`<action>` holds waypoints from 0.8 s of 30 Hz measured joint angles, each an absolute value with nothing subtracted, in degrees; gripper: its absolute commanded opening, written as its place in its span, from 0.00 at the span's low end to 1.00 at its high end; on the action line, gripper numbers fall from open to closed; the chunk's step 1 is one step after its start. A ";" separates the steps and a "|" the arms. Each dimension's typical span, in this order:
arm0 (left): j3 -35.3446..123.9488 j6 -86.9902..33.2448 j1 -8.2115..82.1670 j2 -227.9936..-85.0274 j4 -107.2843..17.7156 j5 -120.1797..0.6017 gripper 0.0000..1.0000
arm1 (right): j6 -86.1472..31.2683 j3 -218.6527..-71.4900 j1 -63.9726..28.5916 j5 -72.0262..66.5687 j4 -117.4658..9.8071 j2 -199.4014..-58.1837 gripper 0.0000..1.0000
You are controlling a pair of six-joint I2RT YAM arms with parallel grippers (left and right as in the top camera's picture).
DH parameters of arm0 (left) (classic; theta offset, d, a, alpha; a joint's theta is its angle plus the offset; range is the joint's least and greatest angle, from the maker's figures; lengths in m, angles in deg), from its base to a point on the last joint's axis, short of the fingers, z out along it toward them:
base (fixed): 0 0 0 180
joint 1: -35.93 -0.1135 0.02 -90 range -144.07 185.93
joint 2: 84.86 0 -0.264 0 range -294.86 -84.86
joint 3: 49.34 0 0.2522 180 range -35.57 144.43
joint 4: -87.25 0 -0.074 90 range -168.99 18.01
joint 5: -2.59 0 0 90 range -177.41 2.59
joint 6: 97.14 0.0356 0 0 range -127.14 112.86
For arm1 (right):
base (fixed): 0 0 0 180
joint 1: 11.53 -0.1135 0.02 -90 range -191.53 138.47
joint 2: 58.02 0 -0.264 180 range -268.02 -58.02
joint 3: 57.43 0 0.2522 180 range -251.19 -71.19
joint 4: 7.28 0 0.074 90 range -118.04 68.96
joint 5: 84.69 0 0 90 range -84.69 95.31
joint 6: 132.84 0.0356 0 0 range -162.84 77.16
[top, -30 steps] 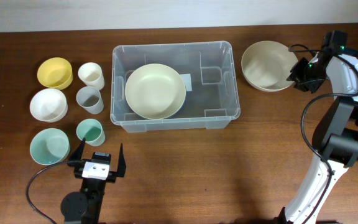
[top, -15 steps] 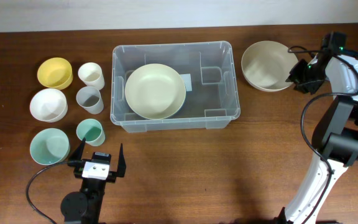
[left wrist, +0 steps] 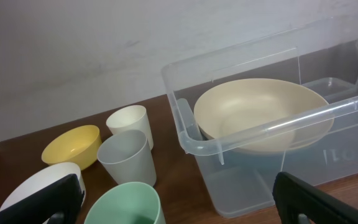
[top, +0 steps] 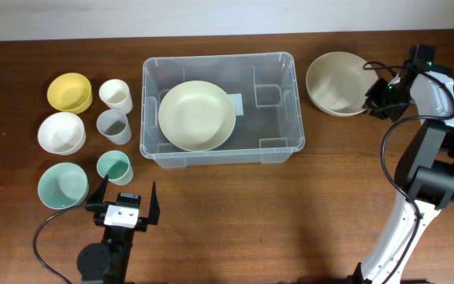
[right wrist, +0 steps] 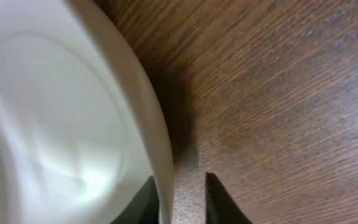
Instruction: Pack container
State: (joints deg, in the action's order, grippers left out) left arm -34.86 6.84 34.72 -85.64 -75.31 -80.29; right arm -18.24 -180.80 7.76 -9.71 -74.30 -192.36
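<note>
- The right gripper has its two dark fingertips set astride the rim of a cream bowl, one inside and one outside. A sliver of wood shows between the outer tip and the rim. Whether the pads press the wall cannot be told.
- That bowl sits upright on the table just beyond the container's short end on the right arm's side, apart from it.
- The left gripper has its fingers spread wide and holds nothing. It sits on the near side of the container, off toward the corner on the left arm's side.
- The container lies in the middle of the table, long sides running across. It is a clear rectangular bin with a rounded rim, rounded corners and moulded shapes in its walls. A white label shows on its base.
- Inside it, in the half toward the left arm, a second cream bowl rests open side up; the other half is bare base.
- Off the short end on the left arm's side stand a yellow bowl, white bowl, pale green bowl, white cup, grey cup and green cup, all upright.
- The table is dark brown wood with visible grain.
- A pale, plain wall runs along its edge behind the container.
</note>
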 measured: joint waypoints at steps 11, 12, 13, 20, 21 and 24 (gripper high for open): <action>-34.86 6.84 34.72 -85.64 -75.31 -80.29 1.00 | -18.46 -180.80 7.76 -9.73 -72.92 -192.36 0.04; -34.86 6.84 34.72 -85.64 -75.31 -80.29 1.00 | -18.48 -180.77 7.76 -9.73 -72.77 -192.36 0.04; -34.86 6.84 34.72 -85.64 -75.31 -80.29 1.00 | -18.46 -180.77 7.76 -9.73 -72.55 -192.36 0.04; -34.86 6.82 34.72 -85.64 -75.31 -80.29 1.00 | -18.54 -180.77 8.18 -13.76 -68.77 -192.36 0.04; -34.86 6.84 34.72 -85.66 -75.31 -80.29 1.00 | -18.57 -180.77 8.29 -14.87 -68.22 -192.36 0.04; -34.86 6.84 34.72 -85.64 -75.31 -80.29 1.00 | -18.61 -180.77 8.88 -18.76 -66.91 -192.36 0.04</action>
State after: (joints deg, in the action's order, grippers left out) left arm -34.86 6.84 34.72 -85.64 -75.31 -80.29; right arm -18.61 -180.77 8.88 -18.76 -66.91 -192.36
